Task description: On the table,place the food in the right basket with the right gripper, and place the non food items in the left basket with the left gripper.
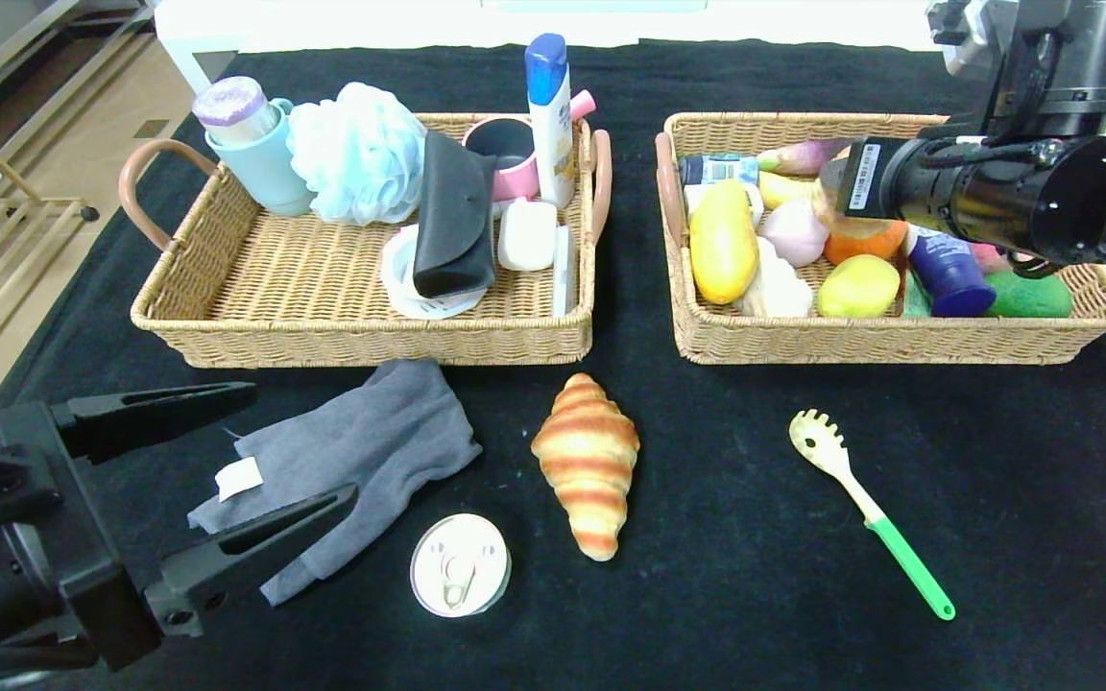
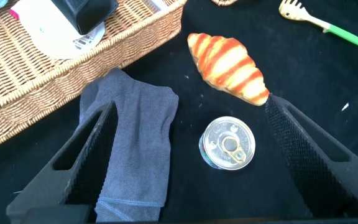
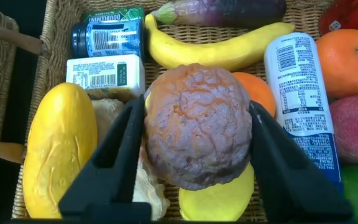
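- We are seeing the right gripper (image 3: 194,134) clearly only in the right wrist view: its two dark fingers are standing on either side of a brown, wrinkled round pastry (image 3: 197,124), over the right basket (image 3: 48,37). The fingers look to be just at the pastry's sides, but we cannot tell whether they are pressing on it or have let go.
- In the head view that same gripper is hiding behind its own arm above the right basket (image 1: 899,336), and only a sliver of the pastry (image 1: 827,192) is showing.
- The wrist view is also giving us what lies under the pastry: a yellow lemon (image 3: 219,196), an orange (image 3: 260,90), a banana (image 3: 222,50), a long yellow fruit (image 3: 61,155), a white carton (image 3: 104,74), a blue-labelled tube (image 3: 303,93) and an eggplant (image 3: 229,11).
- The left gripper (image 1: 227,480) is hovering with its fingers spread wide, holding nothing, low over the grey cloth (image 1: 361,451); in the left wrist view the cloth (image 2: 135,130) is lying between its fingers.
- On the table (image 1: 755,576) near it we are seeing a round tin can (image 1: 460,564), a croissant (image 1: 588,461) and, farther right, a green-handled pasta spoon (image 1: 865,509).
- The left basket (image 1: 323,336) is holding a cup, a bath sponge, a shampoo bottle and a dark case.
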